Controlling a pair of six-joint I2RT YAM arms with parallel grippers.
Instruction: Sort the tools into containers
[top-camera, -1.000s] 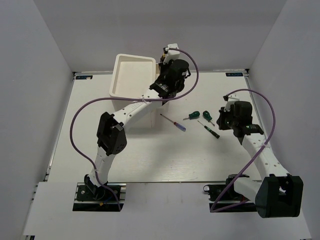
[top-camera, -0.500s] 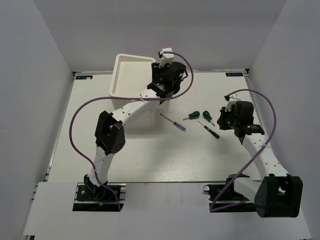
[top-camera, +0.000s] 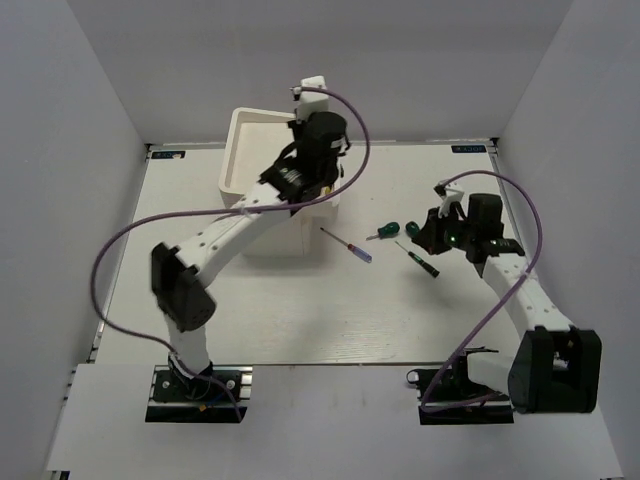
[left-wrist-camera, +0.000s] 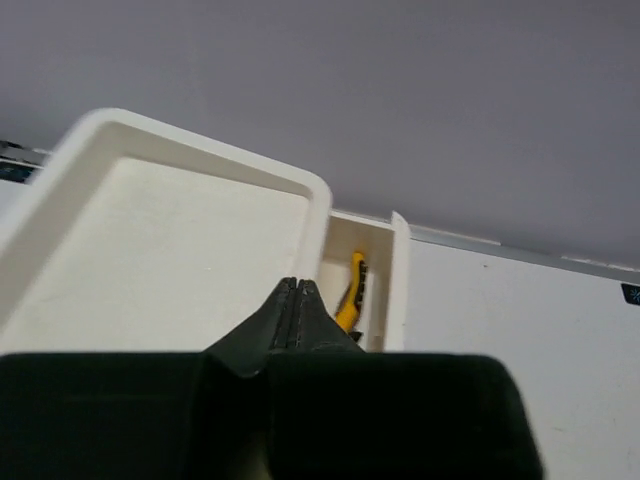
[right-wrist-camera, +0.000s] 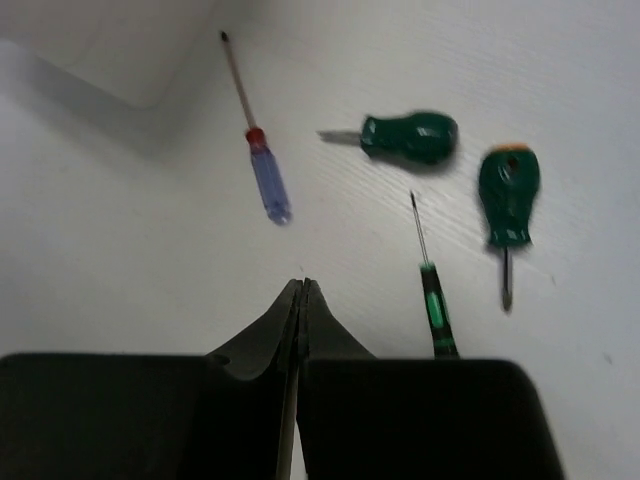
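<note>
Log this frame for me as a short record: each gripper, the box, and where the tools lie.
left gripper: jaws shut, empty, over the white box
right gripper: jaws shut, empty, above the table near the screwdrivers
pliers: yellow-handled, in the box's narrow slot beside the recessed top
loose on table: blue screwdriver, stubby green screwdriver, second stubby green screwdriver, thin dark screwdriver

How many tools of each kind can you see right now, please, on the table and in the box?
Stubby green screwdrivers: 2
Blue-handled screwdriver: 1
Thin black-and-green screwdriver: 1
Yellow-handled pliers visible in the white box: 1
Total: 5
</note>
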